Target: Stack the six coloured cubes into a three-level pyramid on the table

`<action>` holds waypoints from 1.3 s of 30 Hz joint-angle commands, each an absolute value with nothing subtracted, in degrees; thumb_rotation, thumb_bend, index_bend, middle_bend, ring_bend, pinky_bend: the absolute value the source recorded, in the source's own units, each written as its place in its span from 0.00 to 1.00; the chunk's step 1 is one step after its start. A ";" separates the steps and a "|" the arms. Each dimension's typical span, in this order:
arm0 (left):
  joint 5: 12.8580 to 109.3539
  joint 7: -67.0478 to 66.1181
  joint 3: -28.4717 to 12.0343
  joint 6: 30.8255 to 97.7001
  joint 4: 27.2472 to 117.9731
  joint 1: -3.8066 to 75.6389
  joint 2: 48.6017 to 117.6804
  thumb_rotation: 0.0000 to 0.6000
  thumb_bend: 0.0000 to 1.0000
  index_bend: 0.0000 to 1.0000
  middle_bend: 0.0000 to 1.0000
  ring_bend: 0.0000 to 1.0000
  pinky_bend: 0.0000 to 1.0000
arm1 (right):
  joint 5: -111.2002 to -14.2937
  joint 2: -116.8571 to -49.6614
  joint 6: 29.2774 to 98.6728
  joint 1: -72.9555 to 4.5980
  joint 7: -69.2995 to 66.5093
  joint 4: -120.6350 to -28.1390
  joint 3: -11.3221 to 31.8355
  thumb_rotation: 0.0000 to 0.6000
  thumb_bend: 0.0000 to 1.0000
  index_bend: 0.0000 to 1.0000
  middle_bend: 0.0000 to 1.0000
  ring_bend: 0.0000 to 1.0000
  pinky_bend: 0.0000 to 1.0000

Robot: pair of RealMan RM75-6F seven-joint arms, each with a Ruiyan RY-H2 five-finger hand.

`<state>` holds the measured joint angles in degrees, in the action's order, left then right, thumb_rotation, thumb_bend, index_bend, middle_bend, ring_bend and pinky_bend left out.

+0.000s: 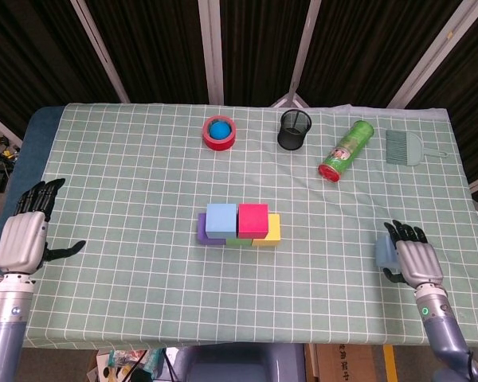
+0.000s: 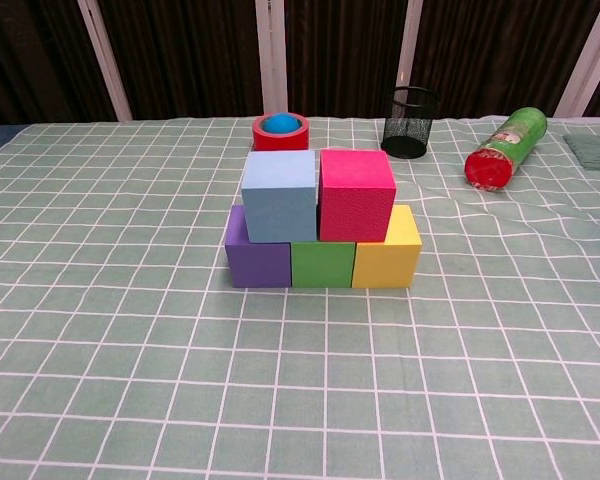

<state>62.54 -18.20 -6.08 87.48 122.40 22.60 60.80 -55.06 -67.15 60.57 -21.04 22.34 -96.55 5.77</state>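
Observation:
Five cubes stand stacked mid-table: purple (image 2: 257, 258), green (image 2: 322, 263) and yellow (image 2: 388, 255) in a bottom row, with light blue (image 2: 279, 195) and pink (image 2: 356, 194) on top; the head view shows the stack with its pink cube (image 1: 252, 220). A sixth, pale blue cube (image 1: 384, 251) lies on the cloth at the near right. My right hand (image 1: 415, 261) is against that cube's right side, fingers stretched and thumb spread below it. My left hand (image 1: 22, 239) hovers at the table's left edge, fingers apart, holding nothing. Neither hand shows in the chest view.
Along the far side are a red tape roll with a blue ball (image 1: 220, 131), a black mesh cup (image 1: 295, 130), a green can lying down (image 1: 346, 150) and a small brush (image 1: 404, 148). The checked cloth's near edge (image 1: 223, 341) runs close to both hands.

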 commanded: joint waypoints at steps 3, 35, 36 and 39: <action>62.46 -17.59 -6.61 86.84 122.47 22.19 60.56 1.00 0.07 0.00 0.05 0.01 0.06 | -52.85 -68.44 59.61 -21.84 23.41 -94.12 5.66 1.00 0.31 0.00 0.11 0.02 0.00; 63.81 -16.65 -9.10 84.33 123.26 19.99 59.46 1.00 0.07 0.00 0.05 0.01 0.06 | -54.63 -60.52 64.51 -21.95 20.24 -106.32 8.96 1.00 0.33 0.00 0.43 0.27 0.00; 63.74 -16.58 -9.14 84.17 123.25 19.98 59.40 1.00 0.07 0.00 0.05 0.01 0.06 | -54.56 -59.66 64.61 -22.23 20.42 -107.54 9.42 1.00 0.33 0.00 0.43 0.27 0.00; 63.29 -16.42 -9.28 83.34 123.15 20.06 59.19 1.00 0.07 0.00 0.05 0.01 0.06 | -53.31 -56.50 64.55 -23.63 21.73 -111.78 11.18 1.00 0.33 0.00 0.43 0.27 0.00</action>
<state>63.41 -16.49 -9.22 83.49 123.18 20.03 59.26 -53.91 -59.12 64.09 -22.51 20.82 -108.80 9.51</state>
